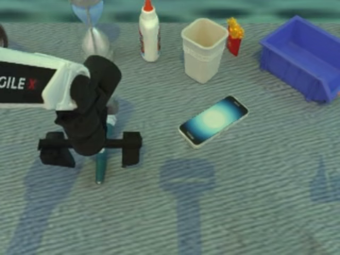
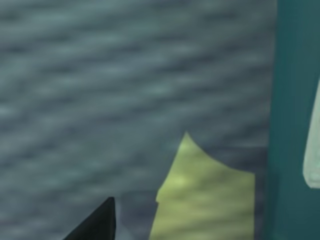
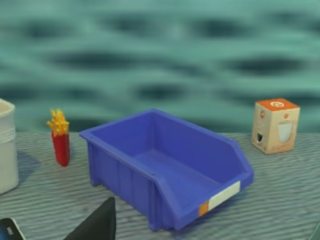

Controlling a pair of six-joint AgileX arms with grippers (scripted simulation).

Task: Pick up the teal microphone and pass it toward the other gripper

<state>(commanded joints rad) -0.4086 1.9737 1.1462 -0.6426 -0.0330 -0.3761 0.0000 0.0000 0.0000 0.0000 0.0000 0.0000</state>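
The teal microphone (image 1: 100, 167) lies on the table at the left, and the narrow end of its dark handle sticks out in front of my left gripper, with its upper part showing beyond. Its mesh head is partly hidden. My left gripper (image 1: 94, 151) hangs directly over the handle, open, with its black fingers spread wide to either side. In the left wrist view the teal handle (image 2: 295, 125) with its white switch strip (image 2: 313, 150) fills one edge, well apart from the one black fingertip (image 2: 102, 217) that shows. My right gripper is outside the top view. Its wrist view shows one fingertip (image 3: 102, 217), open, holding nothing.
Along the back stand an hourglass (image 1: 94, 32), a white glue bottle (image 1: 149, 34), a white cup (image 1: 204, 49), a toy fries box (image 1: 234, 36) and a blue bin (image 1: 305, 56). A phone (image 1: 213, 120) lies mid-table. A small carton (image 3: 276, 125) stands beyond the bin.
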